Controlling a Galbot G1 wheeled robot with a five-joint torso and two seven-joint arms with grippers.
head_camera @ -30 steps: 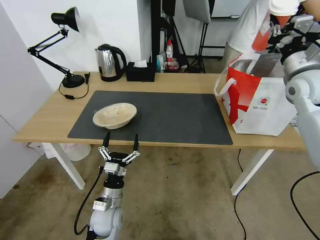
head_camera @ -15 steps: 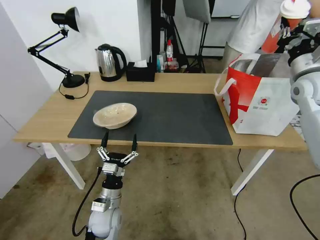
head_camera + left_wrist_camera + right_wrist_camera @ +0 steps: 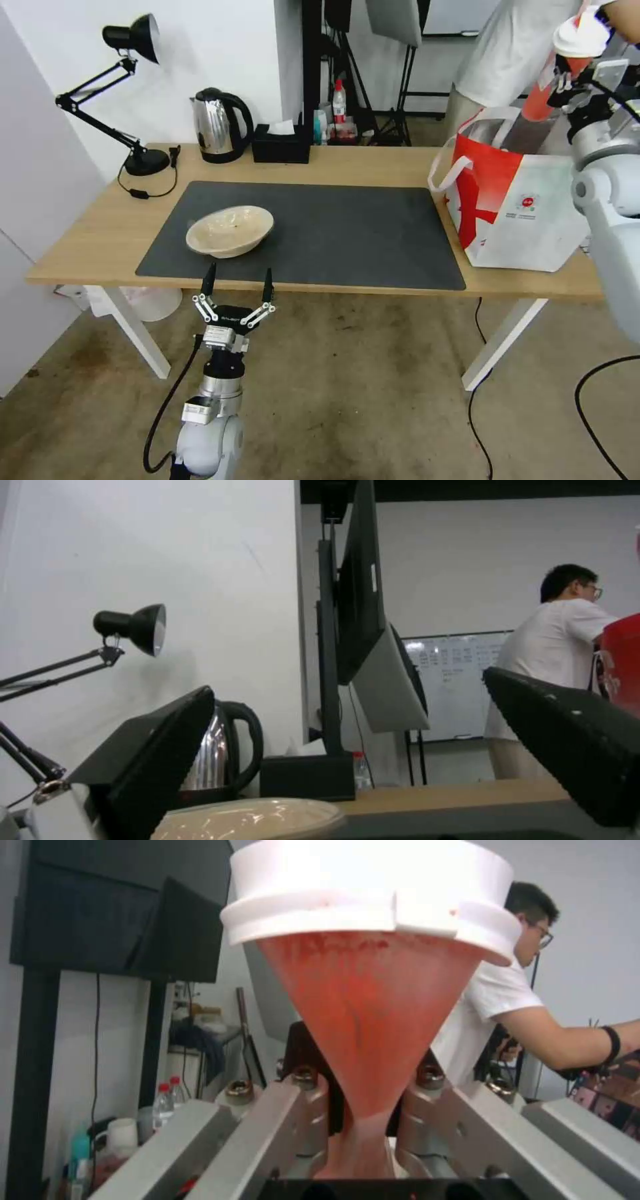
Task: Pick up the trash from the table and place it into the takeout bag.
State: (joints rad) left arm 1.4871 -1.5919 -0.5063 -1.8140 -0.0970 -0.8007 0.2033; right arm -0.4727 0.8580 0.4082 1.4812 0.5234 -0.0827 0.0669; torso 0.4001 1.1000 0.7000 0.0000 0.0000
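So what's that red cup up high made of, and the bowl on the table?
The red drink cup with white lid, held in the right gripper, looks like thin, see-through plastic: light glows through its wall. The lid looks like matte white plastic. The shallow beige bowl seems glossy plastic or coated paper pulp; its shiny, slightly wrinkled inside leaves that open.

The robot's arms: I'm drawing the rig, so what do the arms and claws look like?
Both arms are smooth white-grey tubes with silver wrist joints. The left claw has two slim black fingers on silvery linkages above a black lettered block, with a black cable looping beside it. The right claw has pale grey links with round bolts.
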